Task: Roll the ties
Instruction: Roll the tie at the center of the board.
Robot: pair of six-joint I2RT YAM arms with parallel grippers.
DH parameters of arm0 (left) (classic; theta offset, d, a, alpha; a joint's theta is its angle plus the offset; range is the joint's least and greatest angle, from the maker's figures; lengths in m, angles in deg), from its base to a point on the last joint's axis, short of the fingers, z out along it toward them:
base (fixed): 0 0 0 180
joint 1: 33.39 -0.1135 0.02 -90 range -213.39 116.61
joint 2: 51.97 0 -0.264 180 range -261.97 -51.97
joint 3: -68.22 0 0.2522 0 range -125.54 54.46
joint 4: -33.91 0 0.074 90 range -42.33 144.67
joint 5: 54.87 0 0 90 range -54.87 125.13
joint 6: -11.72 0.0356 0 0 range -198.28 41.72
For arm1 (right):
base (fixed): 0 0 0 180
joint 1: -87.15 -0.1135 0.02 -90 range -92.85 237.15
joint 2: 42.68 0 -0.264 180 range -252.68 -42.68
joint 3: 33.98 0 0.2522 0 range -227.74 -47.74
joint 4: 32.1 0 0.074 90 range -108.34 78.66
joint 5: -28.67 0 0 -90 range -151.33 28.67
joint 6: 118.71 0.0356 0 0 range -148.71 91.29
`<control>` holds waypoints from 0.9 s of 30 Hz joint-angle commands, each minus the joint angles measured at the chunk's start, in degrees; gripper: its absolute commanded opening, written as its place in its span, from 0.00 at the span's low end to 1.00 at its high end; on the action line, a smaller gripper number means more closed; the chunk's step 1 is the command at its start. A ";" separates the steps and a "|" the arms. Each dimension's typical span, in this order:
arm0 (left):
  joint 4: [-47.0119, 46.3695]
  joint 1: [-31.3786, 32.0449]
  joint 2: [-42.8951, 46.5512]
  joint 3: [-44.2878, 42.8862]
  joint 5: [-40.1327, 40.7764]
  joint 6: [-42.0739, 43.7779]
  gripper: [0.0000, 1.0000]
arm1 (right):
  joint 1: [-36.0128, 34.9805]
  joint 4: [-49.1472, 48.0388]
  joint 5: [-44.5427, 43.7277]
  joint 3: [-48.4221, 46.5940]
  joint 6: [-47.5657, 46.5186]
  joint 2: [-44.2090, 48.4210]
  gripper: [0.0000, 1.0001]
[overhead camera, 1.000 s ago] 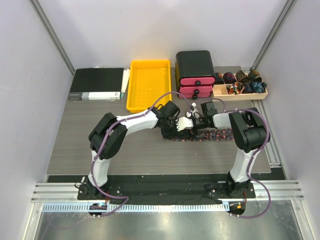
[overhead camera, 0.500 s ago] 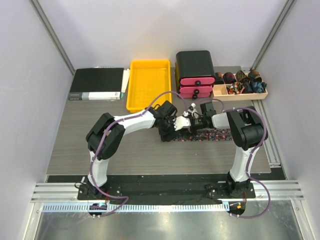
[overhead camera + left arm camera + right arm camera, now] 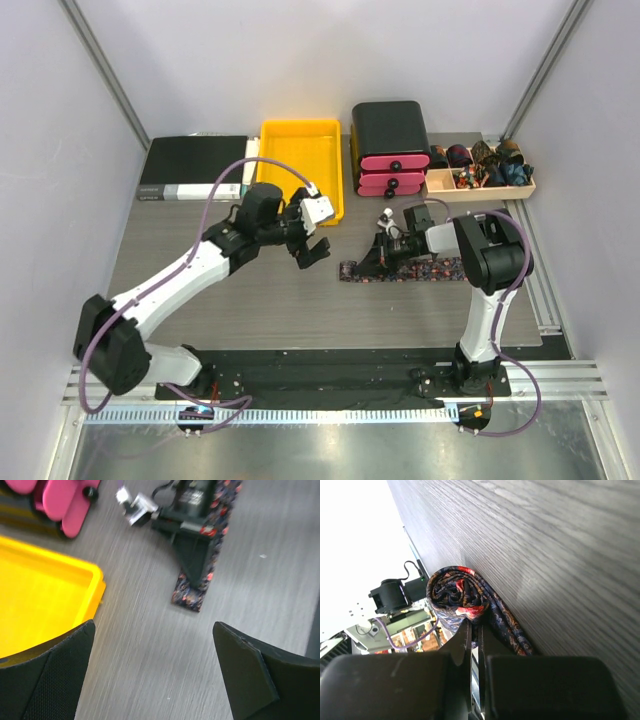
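Left tool (image 3: 316, 232) agape (right tool (image 3: 474, 630) pinched)

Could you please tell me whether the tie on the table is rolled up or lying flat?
Partly rolled: the tie shows a coil at the shut right gripper, while its remainder lies flat on the table.

A grey wood-grain table (image 3: 250, 300) carries 4 items along its far edge. From left to right they are a black binder (image 3: 192, 167), a yellow tray (image 3: 297, 125), a black drawer unit (image 3: 389, 130) with 3 pink drawer fronts, and a shallow wooden tray (image 3: 480, 192). Nearer, right of centre, 1 dark speckled tie (image 3: 440, 271) lies flat across the surface, running left to right, with 1 end wound into a small roll.
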 commanded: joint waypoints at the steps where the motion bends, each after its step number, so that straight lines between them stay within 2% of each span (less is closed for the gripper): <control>1: -6.32 0.34 3.65 6.29 -10.88 2.40 1.00 | -0.32 4.61 -6.25 -0.50 -5.55 -3.94 0.01; 3: -5.16 0.34 1.47 6.56 -14.78 6.02 1.00 | -0.32 5.49 -6.08 -1.37 -5.64 -4.91 0.01; 7: -12.43 0.34 -5.21 7.70 -16.46 3.49 1.00 | -0.32 8.21 -5.64 -3.31 -7.48 -6.23 0.01; 10: -21.38 0.95 -9.08 9.81 -15.07 2.35 1.00 | -0.32 9.97 -5.02 -4.01 -8.45 -7.28 0.01; 17: -32.46 3.15 -14.71 13.58 -9.71 1.91 1.00 | -0.32 10.85 -3.88 -4.37 -8.72 -9.04 0.01; 27: -40.04 4.56 -19.72 17.54 -8.56 0.50 1.00 | -0.50 12.26 -2.82 -3.23 -9.51 -10.89 0.01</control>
